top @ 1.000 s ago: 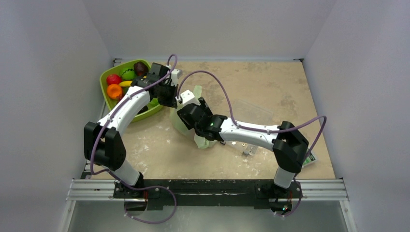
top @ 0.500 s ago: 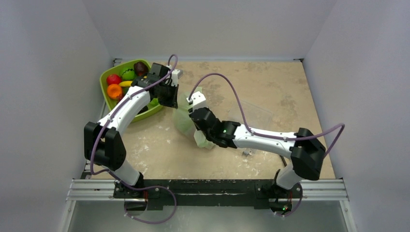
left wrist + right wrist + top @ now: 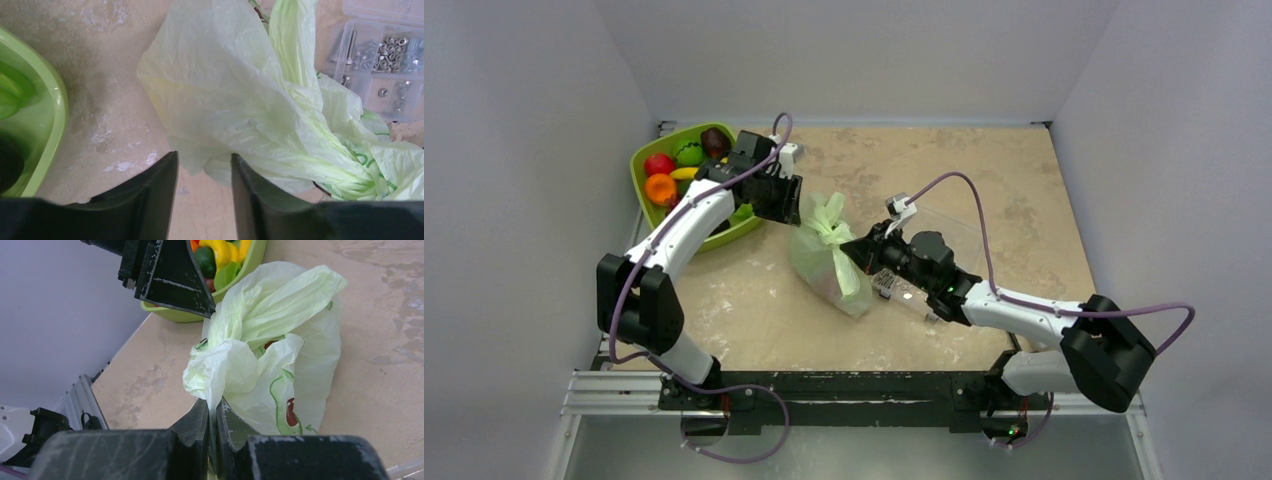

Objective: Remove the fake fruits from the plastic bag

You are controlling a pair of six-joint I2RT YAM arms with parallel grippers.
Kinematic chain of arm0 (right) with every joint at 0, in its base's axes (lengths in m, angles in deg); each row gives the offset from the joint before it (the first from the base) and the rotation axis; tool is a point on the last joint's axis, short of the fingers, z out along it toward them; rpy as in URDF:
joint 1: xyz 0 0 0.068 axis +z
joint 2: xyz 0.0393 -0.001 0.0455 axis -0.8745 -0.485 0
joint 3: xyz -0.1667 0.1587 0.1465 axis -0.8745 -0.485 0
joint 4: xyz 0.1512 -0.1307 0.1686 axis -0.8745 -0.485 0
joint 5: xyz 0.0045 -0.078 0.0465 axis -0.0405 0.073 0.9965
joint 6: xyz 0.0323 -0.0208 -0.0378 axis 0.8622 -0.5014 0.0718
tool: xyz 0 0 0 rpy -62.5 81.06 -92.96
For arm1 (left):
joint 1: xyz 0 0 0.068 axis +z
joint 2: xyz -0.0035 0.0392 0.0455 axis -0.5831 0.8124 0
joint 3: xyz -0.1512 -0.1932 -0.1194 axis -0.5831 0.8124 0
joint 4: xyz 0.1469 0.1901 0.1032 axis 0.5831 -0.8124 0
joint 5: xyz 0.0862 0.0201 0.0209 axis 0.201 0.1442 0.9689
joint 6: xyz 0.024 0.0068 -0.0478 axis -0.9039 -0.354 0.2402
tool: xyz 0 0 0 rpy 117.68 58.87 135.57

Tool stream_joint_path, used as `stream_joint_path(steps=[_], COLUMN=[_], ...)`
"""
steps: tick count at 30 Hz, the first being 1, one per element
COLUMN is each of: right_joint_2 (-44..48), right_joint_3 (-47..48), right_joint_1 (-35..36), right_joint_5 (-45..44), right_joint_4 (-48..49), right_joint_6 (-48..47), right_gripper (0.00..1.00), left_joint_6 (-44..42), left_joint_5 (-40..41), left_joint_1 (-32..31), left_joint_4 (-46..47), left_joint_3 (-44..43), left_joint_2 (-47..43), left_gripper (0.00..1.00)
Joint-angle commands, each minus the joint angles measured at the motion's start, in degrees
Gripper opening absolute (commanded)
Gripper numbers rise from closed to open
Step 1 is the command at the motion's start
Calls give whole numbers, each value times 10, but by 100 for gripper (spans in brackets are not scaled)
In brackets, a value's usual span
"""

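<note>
The plastic bag sat near the middle of the table, with its gathered top upward, between my two grippers. My right arm lay low and long. It stretched from its base at the near right toward the left, passing over the clear box of screws. The right gripper was pressed together on a fold of the bag's film. In the right wrist view its fingers met with only the thin plastic between them. My left arm was bent at the elbow by the left edge, and its forearm went toward the far side, beside the green bowl. The left gripper pointed at the bag's top with its fingers apart. A lower edge of the film hung at the gap, but I could not tell whether it touched them.
</note>
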Motion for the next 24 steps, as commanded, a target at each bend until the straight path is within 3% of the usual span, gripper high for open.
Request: stream_joint_path(steps=[1, 3, 5, 15, 18, 24], right_joint_2=[-2, -7, -10, -16, -20, -24], right_joint_3=[38, 42, 45, 48, 51, 57], right_joint_1=[-2, -2, -2, -2, -2, -2], right_joint_5=[22, 26, 28, 42, 46, 54], right_joint_4=[9, 5, 0, -8, -13, -16], right_joint_6=[3, -3, -7, -24, -27, -30], right_gripper=[4, 4, 4, 4, 4, 3], left_joint_6=[-13, -20, -23, -13, -15, -15], left_joint_5=[-21, -8, 8, 98, 106, 100], left_joint_1=[-14, -30, -43, -95, -106, -115], left_joint_4=[60, 83, 100, 161, 173, 147], left_joint_3=[21, 39, 54, 88, 95, 72], left_joint_2=[-67, -93, -111, -127, -122, -90], left_gripper=[57, 70, 76, 85, 84, 67])
